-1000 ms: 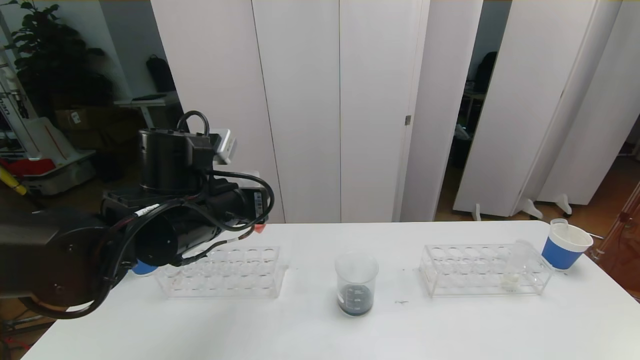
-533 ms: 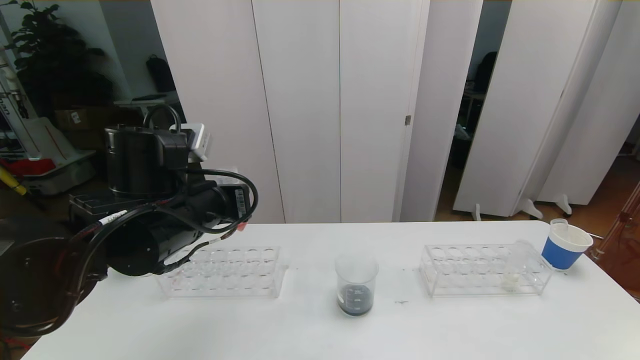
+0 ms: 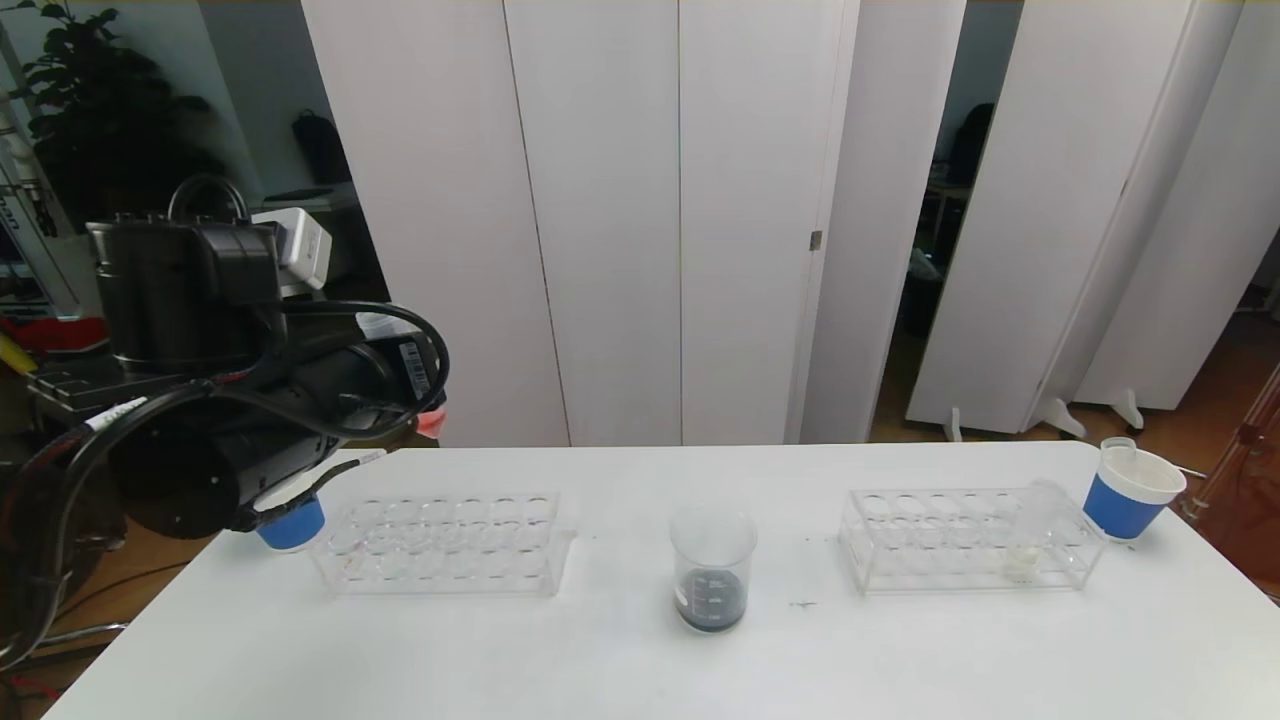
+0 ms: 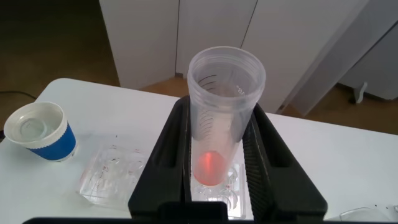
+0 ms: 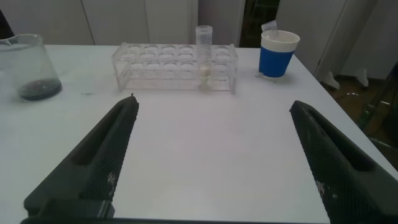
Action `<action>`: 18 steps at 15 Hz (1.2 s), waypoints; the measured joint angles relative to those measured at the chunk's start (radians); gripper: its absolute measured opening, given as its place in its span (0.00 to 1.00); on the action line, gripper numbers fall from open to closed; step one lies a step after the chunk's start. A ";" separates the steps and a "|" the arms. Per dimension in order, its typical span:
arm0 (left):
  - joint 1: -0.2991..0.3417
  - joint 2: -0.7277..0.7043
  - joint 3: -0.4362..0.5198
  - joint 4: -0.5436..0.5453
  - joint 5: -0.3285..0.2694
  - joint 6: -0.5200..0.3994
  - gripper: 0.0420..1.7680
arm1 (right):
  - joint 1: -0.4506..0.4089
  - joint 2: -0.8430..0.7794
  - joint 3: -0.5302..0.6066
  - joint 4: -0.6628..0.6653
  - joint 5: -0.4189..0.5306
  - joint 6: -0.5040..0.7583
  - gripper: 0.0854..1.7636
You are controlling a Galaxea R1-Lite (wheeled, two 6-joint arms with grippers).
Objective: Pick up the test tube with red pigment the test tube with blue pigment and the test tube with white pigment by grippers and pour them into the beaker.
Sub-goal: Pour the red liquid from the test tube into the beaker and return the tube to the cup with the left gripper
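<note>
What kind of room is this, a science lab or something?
Probably a mock chemistry bench in an office or workshop: a white table holds a glass beaker and clear test tube racks, with white partition panels and a potted plant behind.

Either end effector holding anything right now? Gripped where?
Left end effector clamps the test tube with red pigment by its lower half, open mouth clear of the fingers. Right end effector is open and empty.
</note>
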 joint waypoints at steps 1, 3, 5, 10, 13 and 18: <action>0.024 -0.009 0.000 0.000 0.000 0.000 0.31 | 0.000 0.000 0.000 0.000 0.000 0.000 0.99; 0.086 -0.022 0.002 0.000 0.001 0.005 0.31 | 0.000 0.000 0.000 0.000 0.001 0.000 0.99; 0.158 -0.029 0.002 -0.003 0.006 0.010 0.31 | 0.000 0.000 0.000 0.000 0.001 0.000 0.99; 0.310 -0.024 -0.012 -0.029 0.005 0.014 0.31 | 0.000 0.000 0.000 0.000 0.000 0.000 0.99; 0.369 0.004 -0.011 -0.127 0.009 0.041 0.31 | 0.000 0.000 0.000 0.000 0.000 0.000 0.99; 0.428 0.123 0.031 -0.344 0.076 0.127 0.31 | 0.000 0.000 0.000 0.000 0.001 0.000 0.99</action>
